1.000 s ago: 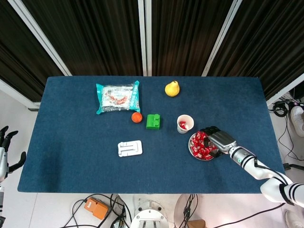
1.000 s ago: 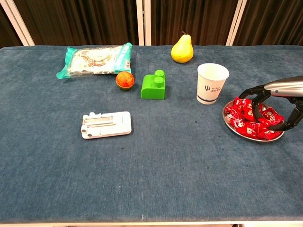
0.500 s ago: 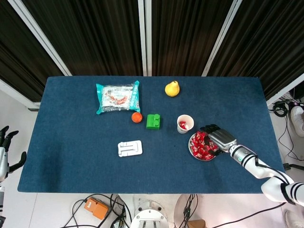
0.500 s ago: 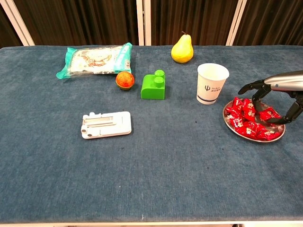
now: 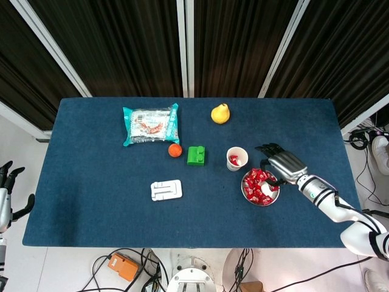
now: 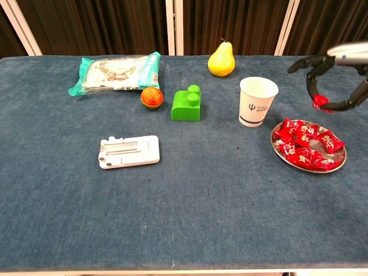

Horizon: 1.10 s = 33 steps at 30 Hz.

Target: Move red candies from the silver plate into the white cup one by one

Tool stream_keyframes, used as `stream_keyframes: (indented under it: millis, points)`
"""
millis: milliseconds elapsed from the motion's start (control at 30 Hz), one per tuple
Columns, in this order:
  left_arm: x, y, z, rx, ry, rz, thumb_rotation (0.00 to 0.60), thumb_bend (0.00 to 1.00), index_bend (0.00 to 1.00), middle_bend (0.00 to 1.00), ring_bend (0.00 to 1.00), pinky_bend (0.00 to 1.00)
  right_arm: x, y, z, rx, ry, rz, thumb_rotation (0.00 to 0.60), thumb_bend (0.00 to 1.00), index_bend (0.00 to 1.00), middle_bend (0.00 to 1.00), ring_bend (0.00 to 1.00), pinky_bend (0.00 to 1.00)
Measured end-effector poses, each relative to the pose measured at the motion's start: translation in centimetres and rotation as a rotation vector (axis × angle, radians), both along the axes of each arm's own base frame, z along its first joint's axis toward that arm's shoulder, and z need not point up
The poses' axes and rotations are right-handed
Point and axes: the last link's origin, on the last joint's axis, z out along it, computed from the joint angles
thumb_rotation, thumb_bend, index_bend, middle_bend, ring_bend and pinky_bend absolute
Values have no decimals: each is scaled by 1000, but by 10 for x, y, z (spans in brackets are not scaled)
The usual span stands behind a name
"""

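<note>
The silver plate (image 5: 261,204) (image 6: 340,164) holds several red candies (image 5: 258,186) (image 6: 305,144). Left of it stands the white cup (image 5: 237,158) (image 6: 258,101), and the head view shows a red candy (image 5: 234,160) inside it. My right hand (image 5: 281,165) (image 6: 344,56) hangs above the plate's far side, to the right of the cup, and pinches one red candy (image 6: 319,102) between thumb and a finger. My left hand (image 5: 7,196) shows at the far left edge of the head view, off the table, fingers apart and holding nothing.
A green block (image 6: 187,104), a small orange ball (image 6: 152,96), a yellow pear (image 6: 221,60) and a snack bag (image 6: 115,71) lie along the back of the blue table. A white flat stand (image 6: 128,151) lies at centre left.
My right hand has risen from the candies on the plate with one red candy pinched, and now sits higher and a little farther back. The left hand has not moved.
</note>
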Motion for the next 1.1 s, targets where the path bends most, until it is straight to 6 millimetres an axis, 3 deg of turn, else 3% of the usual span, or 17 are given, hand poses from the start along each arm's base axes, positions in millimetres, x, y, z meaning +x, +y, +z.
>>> stream_keyframes:
  millis: [267,533,833,1100]
  points:
    - [0,0,-1,-1,0,-2,600,341,160,0,0,0,30,-24,11,-35,-42,41,600,581,636,110,62,7]
    - [0,0,0,4,-1,-1,600,341,160,0,0,0,61,-49,-8,-26,-70,81,600,582,640,110,62,8]
    - [-1,0,1,4,-5,1,600,341,160,0,0,0,73,-62,-40,25,-54,84,600,582,640,110,62,8]
    - [-1,1,1,2,-6,1,600,341,160,0,0,0,71,-61,-51,53,-29,86,600,582,620,110,62,8]
